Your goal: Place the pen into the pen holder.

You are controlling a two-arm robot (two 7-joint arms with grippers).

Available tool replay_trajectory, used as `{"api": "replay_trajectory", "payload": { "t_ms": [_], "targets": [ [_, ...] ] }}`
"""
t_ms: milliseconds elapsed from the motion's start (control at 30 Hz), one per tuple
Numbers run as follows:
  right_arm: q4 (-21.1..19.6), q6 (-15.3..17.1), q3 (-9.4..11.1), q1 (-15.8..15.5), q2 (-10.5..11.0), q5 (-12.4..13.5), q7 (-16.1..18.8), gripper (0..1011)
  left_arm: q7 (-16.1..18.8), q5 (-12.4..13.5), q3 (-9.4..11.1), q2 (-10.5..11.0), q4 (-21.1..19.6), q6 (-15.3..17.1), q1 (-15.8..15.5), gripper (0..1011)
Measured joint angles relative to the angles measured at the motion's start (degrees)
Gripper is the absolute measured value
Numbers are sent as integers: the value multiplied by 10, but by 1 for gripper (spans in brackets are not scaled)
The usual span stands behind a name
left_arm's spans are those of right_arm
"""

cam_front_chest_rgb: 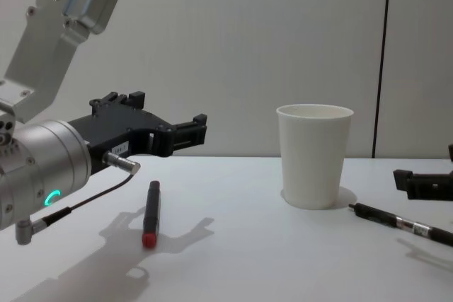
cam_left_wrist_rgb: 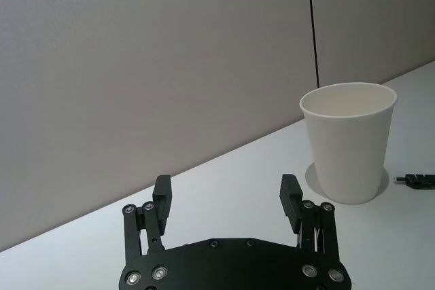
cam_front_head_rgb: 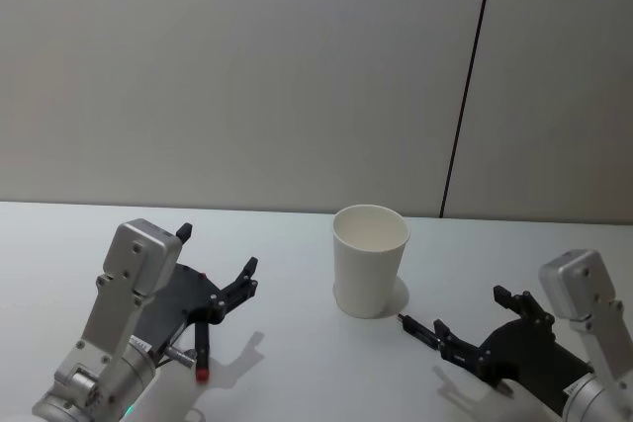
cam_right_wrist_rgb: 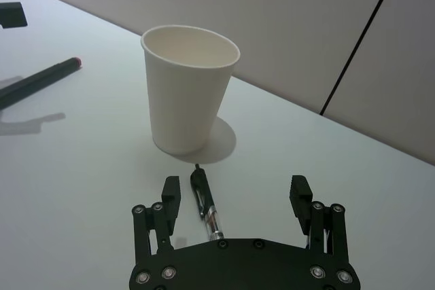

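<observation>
One pen runs out of sight beneath the spread right pincer

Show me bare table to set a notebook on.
Widest: the front table between the red-tipped pen and the paper cup. The strip behind the cup, by the wall, is bare too. Crowded: right of the cup, black pen inside the open right tool; left tool hovers by the red-tipped pen.

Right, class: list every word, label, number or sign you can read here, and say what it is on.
No text is readable.
Cup: plain white, no print.
Red-tipped pen, clear pen: no legible marks.
Left sticker, on the open left gripper: too small to read.
Right sticker, on the open right gripper: too small to read.
</observation>
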Motion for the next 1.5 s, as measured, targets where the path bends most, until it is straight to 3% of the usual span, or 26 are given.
{"api": "replay_trajectory", "payload": {
  "t_ms": [433, 900, 1500],
  "targets": [
    [-4, 56, -5, 13, 4, -8, 10, 1001, 0, 0, 0, 0, 0, 0, 0, 1003],
    [15, 95, -21, 39, 5, -24, 24, 1001, 0, 0, 0, 0, 0, 0, 0, 1003],
    [58, 126, -30, 66, -16, -27, 39, 1001, 0, 0, 0, 0, 0, 0, 0, 1003]
  ]
}}
